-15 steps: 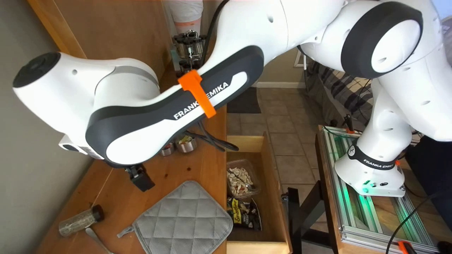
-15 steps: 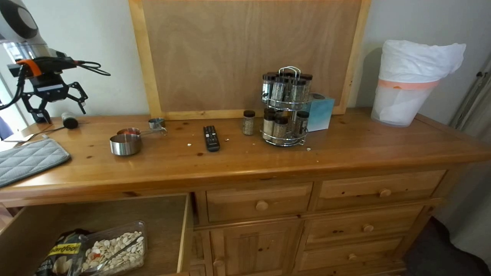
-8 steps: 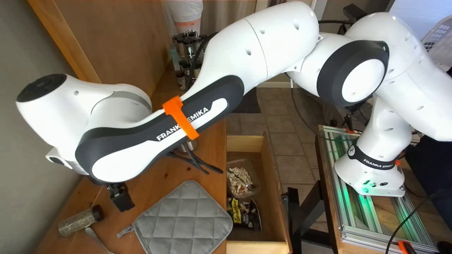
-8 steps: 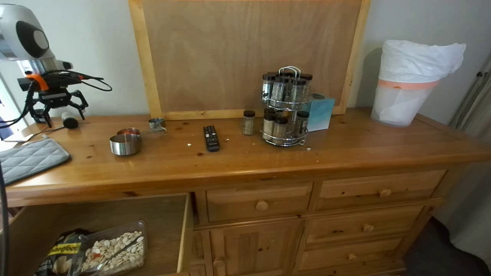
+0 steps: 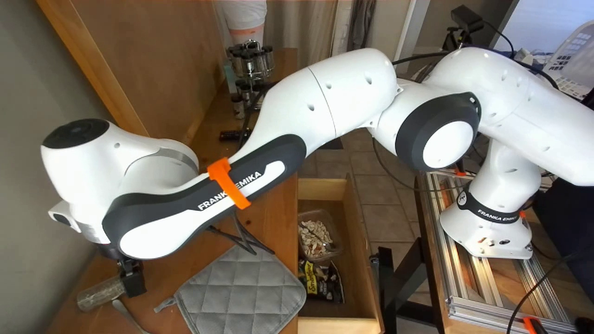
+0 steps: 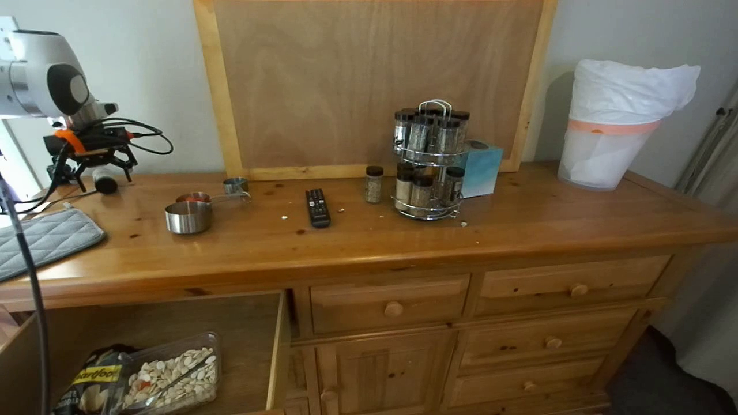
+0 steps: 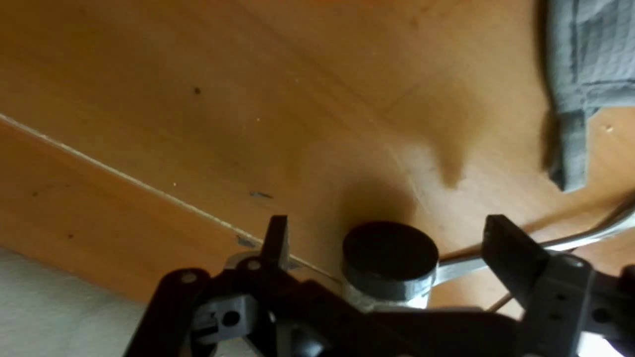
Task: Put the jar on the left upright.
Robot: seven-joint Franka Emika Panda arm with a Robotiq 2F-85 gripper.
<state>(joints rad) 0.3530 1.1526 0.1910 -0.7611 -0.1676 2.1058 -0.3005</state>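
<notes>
The jar lies on its side on the wooden top near the wall, see-through with a dark cap. In an exterior view its body [image 5: 100, 294] shows, and its cap end is behind the gripper [image 5: 132, 286]. In an exterior view the jar [image 6: 104, 180] shows between the fingers of the gripper [image 6: 105, 183]. In the wrist view the cap [image 7: 390, 260] faces the camera, between the spread fingers of the gripper [image 7: 388, 233], with a gap on each side. The gripper is open, low over the cap end, and holds nothing. Most of the jar's body is hidden in the wrist view.
A grey quilted pot holder [image 5: 241, 292] lies beside the jar. A thin metallic handle [image 7: 459, 270] lies by the cap. Measuring cups [image 6: 189, 217], a remote [image 6: 317, 208] and a spice rack [image 6: 428, 161] stand farther along. The drawer [image 5: 325, 183] below is open.
The gripper has come down and moved toward the wall, from above the table to over the jar's cap end. It stays open. The jar has not moved.
</notes>
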